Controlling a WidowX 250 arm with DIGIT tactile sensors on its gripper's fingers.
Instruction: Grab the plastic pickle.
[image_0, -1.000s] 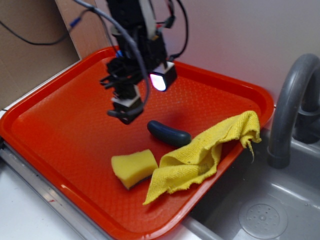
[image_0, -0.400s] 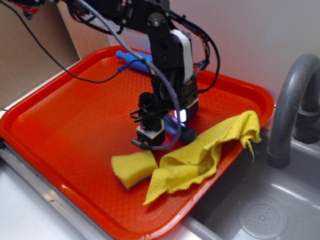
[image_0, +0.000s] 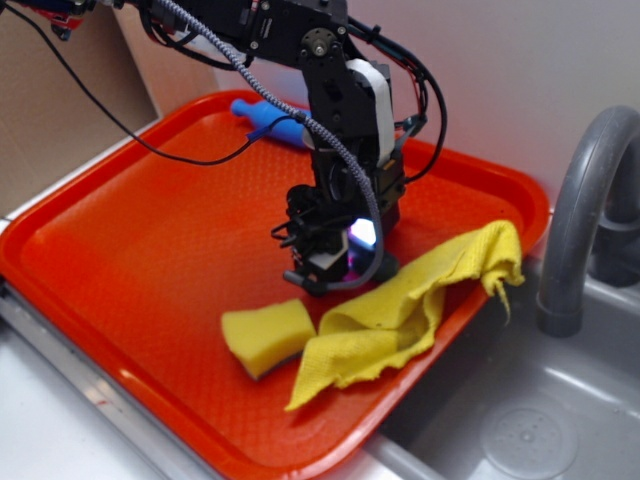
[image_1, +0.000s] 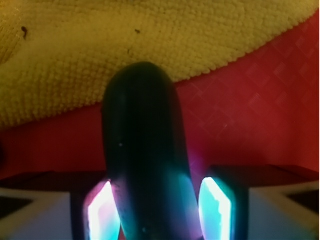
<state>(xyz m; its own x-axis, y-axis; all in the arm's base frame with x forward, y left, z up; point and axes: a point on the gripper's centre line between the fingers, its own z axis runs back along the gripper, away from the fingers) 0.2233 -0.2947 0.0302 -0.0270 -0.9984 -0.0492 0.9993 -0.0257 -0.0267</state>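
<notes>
wrist view: pickle (image_1: 142, 150) sits mid-frame between the open gripper (image_1: 159, 210) fingers, a gap on the right, cloth (image_1: 125, 45) across the top, tray (image_1: 260, 115) right.

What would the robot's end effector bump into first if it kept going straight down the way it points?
Most likely the pickle: it already lies between the fingers of the end effector, which points down at it. Right under that is the red tray. The yellow cloth lies just past the pickle's tip.
</notes>
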